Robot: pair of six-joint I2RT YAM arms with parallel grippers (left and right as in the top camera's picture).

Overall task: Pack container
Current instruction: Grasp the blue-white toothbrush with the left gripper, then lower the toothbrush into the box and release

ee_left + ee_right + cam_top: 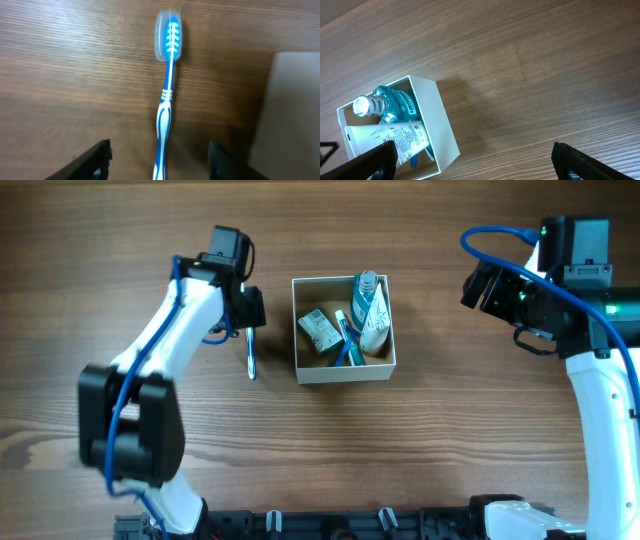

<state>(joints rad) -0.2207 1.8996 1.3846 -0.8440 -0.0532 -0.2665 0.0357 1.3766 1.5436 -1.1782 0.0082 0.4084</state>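
Observation:
The container (pixel 303 370) is a square white-walled box with a tan inside at the table's middle. It holds a teal mouthwash bottle (pixel 366 288), a white tube (pixel 376 318), a green-and-white soap packet (pixel 320 330) and a blue toothbrush (pixel 345 345). A second blue-and-white toothbrush (pixel 250 353) with a clear head cap lies on the table left of the container. My left gripper (pixel 247 315) is open right above its middle; the handle (pixel 165 125) lies between the fingers (pixel 157 161). My right gripper (pixel 480 288) is open and empty, well right of the container (pixel 442 132).
The table is dark wood grain. The container's white wall (pixel 295 115) stands close on the right of the left gripper. The right arm's blue cable (pixel 500 242) loops above its wrist.

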